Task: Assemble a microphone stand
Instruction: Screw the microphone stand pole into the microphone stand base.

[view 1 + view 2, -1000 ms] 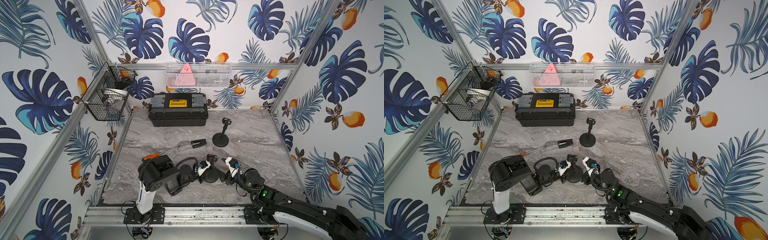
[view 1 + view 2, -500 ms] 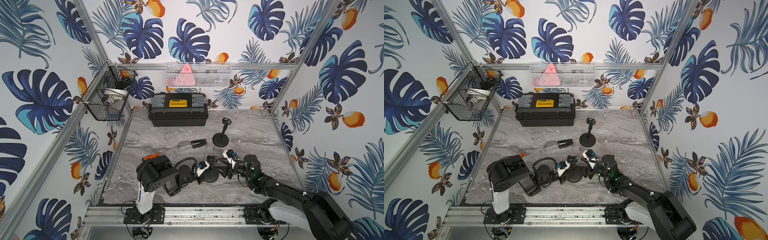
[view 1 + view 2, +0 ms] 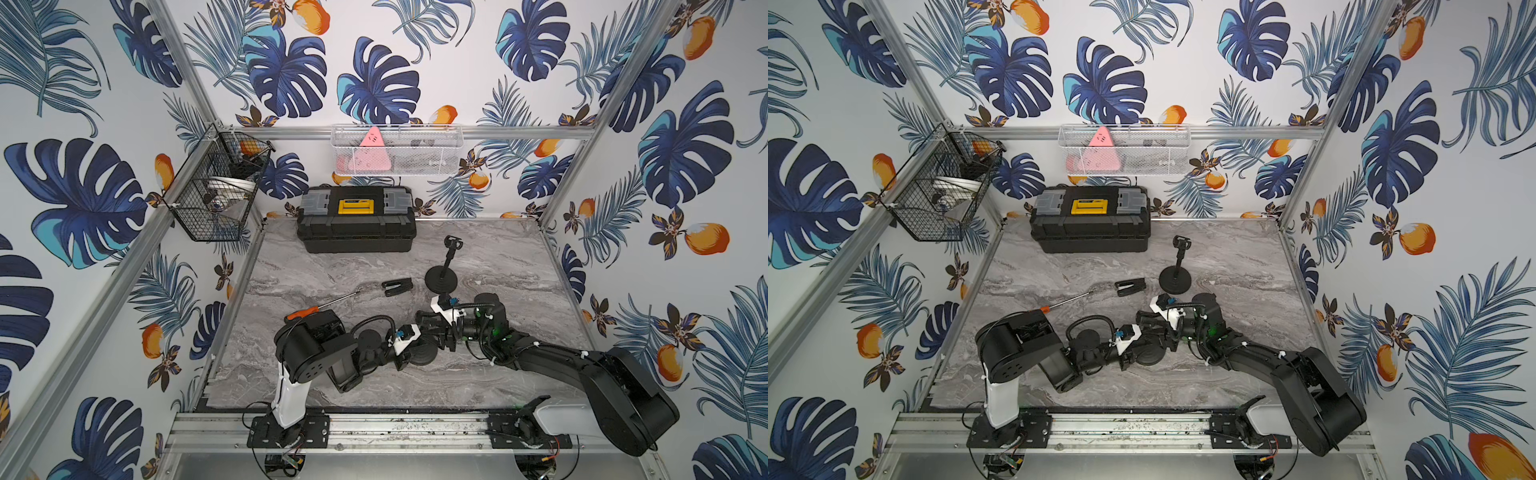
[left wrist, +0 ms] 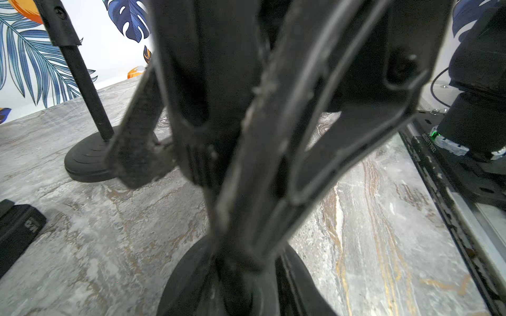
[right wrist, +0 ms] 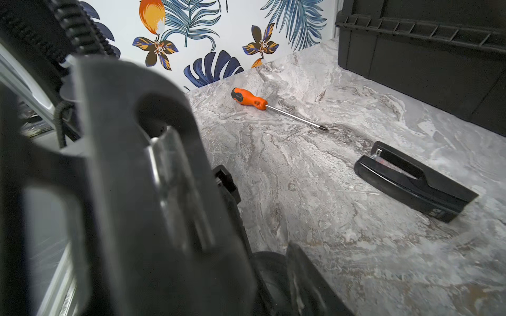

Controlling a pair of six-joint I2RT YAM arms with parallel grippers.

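Observation:
A loose round black base point(image 3: 424, 356) point(image 3: 1152, 357) lies on the marble table near the front, and a short pole point(image 4: 208, 153) rises from it. My left gripper point(image 3: 409, 353) point(image 4: 246, 295) is low over the base, gripping the pole just above it. My right gripper point(image 3: 430, 330) point(image 5: 273, 287) reaches in from the right and straddles the pole with its fingers point(image 4: 137, 142) open, a gap showing beside one. An assembled microphone stand point(image 3: 442, 270) point(image 3: 1176, 270) stands upright behind them. A black stapler point(image 3: 397, 286) point(image 5: 410, 188) lies flat on the table.
An orange-handled screwdriver point(image 3: 322, 305) point(image 5: 249, 99) lies to the left of the stapler. A black toolbox point(image 3: 356, 219) sits against the back wall. A wire basket point(image 3: 216, 187) hangs on the left wall and a white mesh shelf point(image 3: 397, 149) on the back wall.
The right arm has swung its wrist away from the front edge toward the back, and its gripper now points left at the pole with narrower jaws. The left gripper has stayed on the pole.

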